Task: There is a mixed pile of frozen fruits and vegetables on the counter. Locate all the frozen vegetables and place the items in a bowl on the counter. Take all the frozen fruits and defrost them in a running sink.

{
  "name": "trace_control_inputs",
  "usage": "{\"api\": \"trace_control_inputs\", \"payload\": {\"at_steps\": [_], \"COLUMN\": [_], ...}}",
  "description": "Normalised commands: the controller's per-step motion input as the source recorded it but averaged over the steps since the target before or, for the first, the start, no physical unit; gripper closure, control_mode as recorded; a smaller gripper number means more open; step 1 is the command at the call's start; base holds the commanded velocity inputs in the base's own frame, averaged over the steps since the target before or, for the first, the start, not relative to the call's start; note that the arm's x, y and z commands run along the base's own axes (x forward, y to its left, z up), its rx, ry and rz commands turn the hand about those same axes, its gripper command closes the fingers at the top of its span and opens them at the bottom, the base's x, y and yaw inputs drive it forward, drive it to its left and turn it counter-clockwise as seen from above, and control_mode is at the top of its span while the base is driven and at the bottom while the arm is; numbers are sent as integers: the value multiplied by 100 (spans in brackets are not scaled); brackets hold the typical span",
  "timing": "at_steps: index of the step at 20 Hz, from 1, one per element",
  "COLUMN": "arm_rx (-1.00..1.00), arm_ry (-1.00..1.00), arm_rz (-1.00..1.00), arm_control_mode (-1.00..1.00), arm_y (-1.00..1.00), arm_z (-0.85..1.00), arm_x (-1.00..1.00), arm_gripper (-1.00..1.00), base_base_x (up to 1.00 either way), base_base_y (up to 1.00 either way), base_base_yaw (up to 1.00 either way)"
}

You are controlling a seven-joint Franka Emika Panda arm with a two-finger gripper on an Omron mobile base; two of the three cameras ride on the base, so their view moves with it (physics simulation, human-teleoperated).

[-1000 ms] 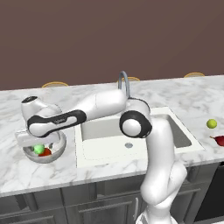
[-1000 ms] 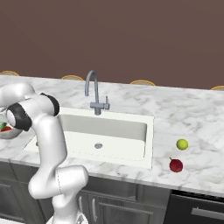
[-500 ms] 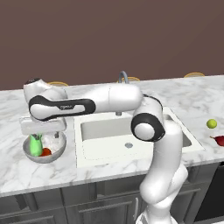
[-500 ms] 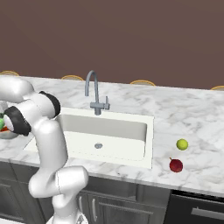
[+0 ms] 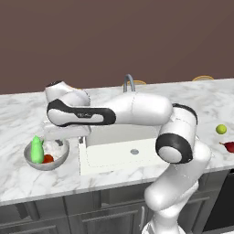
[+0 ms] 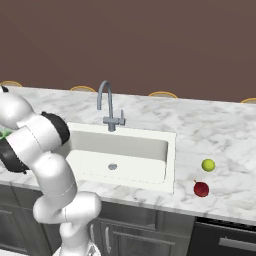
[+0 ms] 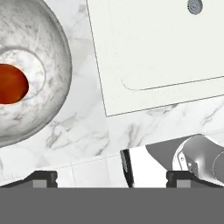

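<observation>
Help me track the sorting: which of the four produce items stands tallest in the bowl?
The bright green pointed item, upright in the grey bowl beside the low red-orange round one. The yellow-green ball and dark red piece lie right of the sink.

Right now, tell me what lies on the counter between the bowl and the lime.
The sink lies between the bowl and the lime in the left base view, with bare marble counter past its right rim.

No word, number or sign can be read here. A short pale mark runs along the dark band of the arm point(image 5: 84, 114) in the left base view, too small and blurred to make out. The bowl point(image 5: 31, 161), sink point(image 6: 150, 145) and counter point(image 6: 220, 135) bear no lettering
</observation>
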Motion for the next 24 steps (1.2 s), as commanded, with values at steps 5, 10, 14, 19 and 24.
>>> {"api": "trace_control_inputs", "payload": {"at_steps": [5,10,14,19,24], "arm_rx": [0,0,0,0,0], "arm_ry": [1,3,5,1,13], "arm_rz": [1,3,3,4,0], "arm_control_mode": [-100,-100,-100,-100,-100], "arm_y": [-100,-100,-100,-100,-100], "arm_z": [0,0,0,-5,-19], "arm_x": [-2,-3,0,-5,-1], "arm_gripper": [-100,-100,-100,-100,-100], "base_base_x": [0,0,0,0,0], "base_base_y": [0,0,0,0,0], "base_base_yaw": [0,0,0,0,0]}}
